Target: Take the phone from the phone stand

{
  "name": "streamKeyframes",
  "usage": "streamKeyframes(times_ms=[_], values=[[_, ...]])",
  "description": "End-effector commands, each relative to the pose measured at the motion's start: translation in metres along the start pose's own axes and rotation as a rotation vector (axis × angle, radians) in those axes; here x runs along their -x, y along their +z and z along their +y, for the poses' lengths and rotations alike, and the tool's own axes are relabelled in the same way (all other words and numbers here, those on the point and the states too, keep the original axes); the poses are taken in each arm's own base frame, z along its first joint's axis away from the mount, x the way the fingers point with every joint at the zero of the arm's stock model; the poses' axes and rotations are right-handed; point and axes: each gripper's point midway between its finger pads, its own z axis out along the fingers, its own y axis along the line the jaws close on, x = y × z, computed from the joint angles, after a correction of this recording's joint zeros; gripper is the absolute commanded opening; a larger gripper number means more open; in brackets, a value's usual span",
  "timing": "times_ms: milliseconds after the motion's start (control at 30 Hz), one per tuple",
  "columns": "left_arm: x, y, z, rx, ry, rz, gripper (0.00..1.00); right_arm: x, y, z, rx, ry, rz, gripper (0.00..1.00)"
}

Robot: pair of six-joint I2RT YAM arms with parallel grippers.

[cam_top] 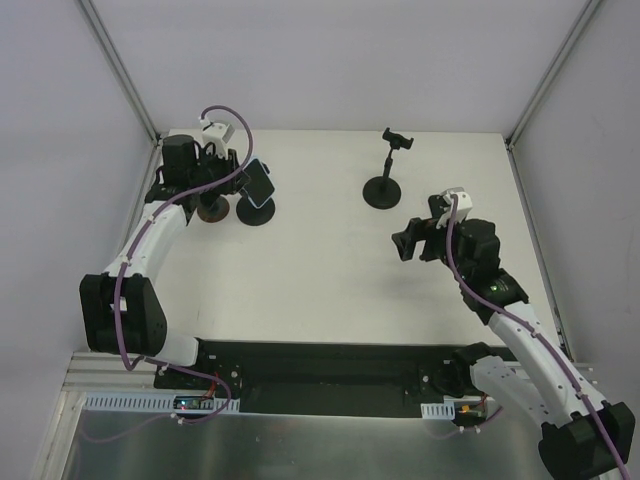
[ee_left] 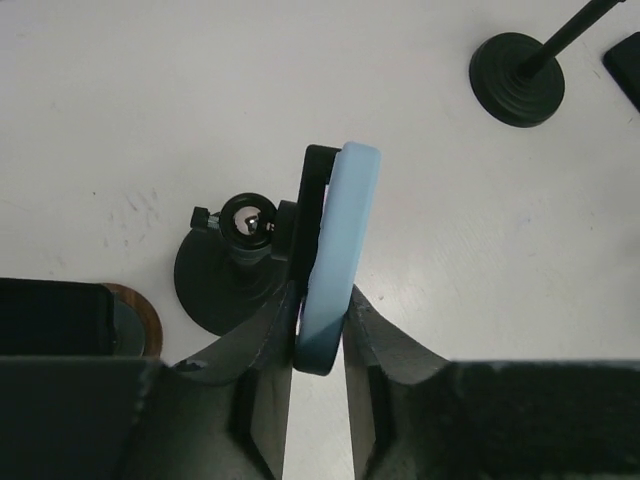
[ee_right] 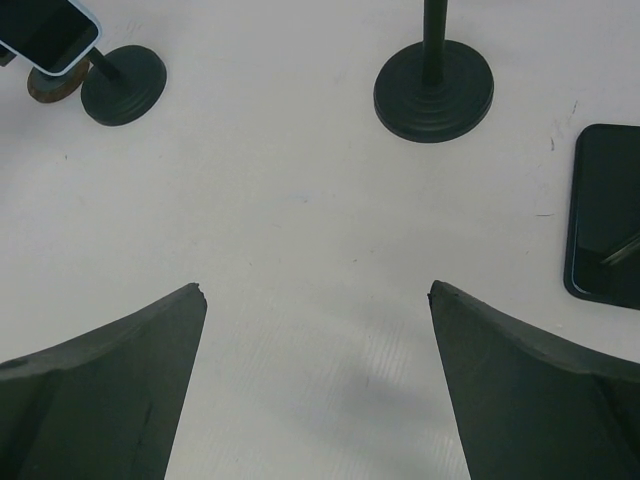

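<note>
The phone, in a light blue case, sits tilted on a black stand at the table's back left. In the left wrist view I see the phone edge-on, its back against the stand's clamp above the round base. My left gripper is shut on the phone's near end, one finger on each face. My right gripper is open and empty, high over bare table right of centre. The phone also shows far off in the right wrist view.
A second black stand with an empty clamp stands at the back centre. Another dark phone lies flat to the right of my right gripper. A brown disc lies left of the first stand's base.
</note>
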Motion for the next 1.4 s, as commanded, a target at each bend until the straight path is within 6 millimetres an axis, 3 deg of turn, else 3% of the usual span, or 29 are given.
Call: streamKeyframes(times_ms=[0,133,333,367,500,667,700,767,800,1033,1133,1233,1267,1367], values=[[0.031,-0.008,-0.015,-0.067,0.075,-0.073,0.19,0.017,0.0,0.014,0.065,-0.01,-0.033,0.96],[0.024,-0.011,-0.033,-0.078,0.122,-0.071,0.0,0.018,0.001,0.021,0.097,0.001,-0.018,0.96],[0.025,-0.028,-0.065,-0.048,0.092,-0.108,0.0,0.023,0.0,0.032,0.148,0.019,-0.011,0.96],[0.028,-0.034,-0.083,-0.068,0.083,-0.124,0.0,0.025,0.0,0.033,0.153,0.02,-0.015,0.96],[0.022,-0.044,-0.113,-0.035,0.057,-0.15,0.0,0.027,-0.001,0.037,0.172,0.029,-0.016,0.96],[-0.002,-0.055,-0.147,-0.008,-0.037,-0.159,0.0,0.026,0.003,0.042,0.201,0.047,-0.01,0.96],[-0.012,-0.056,-0.168,-0.042,-0.028,-0.142,0.0,0.026,0.003,0.044,0.206,0.054,-0.01,0.96],[-0.016,-0.057,-0.17,0.025,-0.037,-0.158,0.0,0.025,0.005,0.047,0.218,0.057,-0.002,0.96],[-0.021,-0.059,-0.191,-0.011,-0.021,-0.149,0.0,0.025,0.005,0.048,0.222,0.055,0.0,0.96],[-0.031,-0.061,-0.209,0.101,-0.075,-0.142,0.0,0.022,0.007,0.062,0.254,0.036,0.017,0.96],[-0.032,-0.056,-0.22,0.069,-0.097,-0.122,0.08,0.019,0.009,0.067,0.264,0.027,0.029,0.96],[-0.034,-0.051,-0.227,0.045,-0.097,-0.1,0.28,0.019,0.01,0.072,0.276,0.013,0.034,0.96],[-0.034,-0.051,-0.228,0.042,-0.097,-0.1,0.42,0.021,0.011,0.072,0.275,0.011,0.032,0.96],[-0.024,-0.056,-0.229,0.036,-0.09,-0.125,0.61,0.021,0.011,0.076,0.28,-0.009,0.036,0.96]])
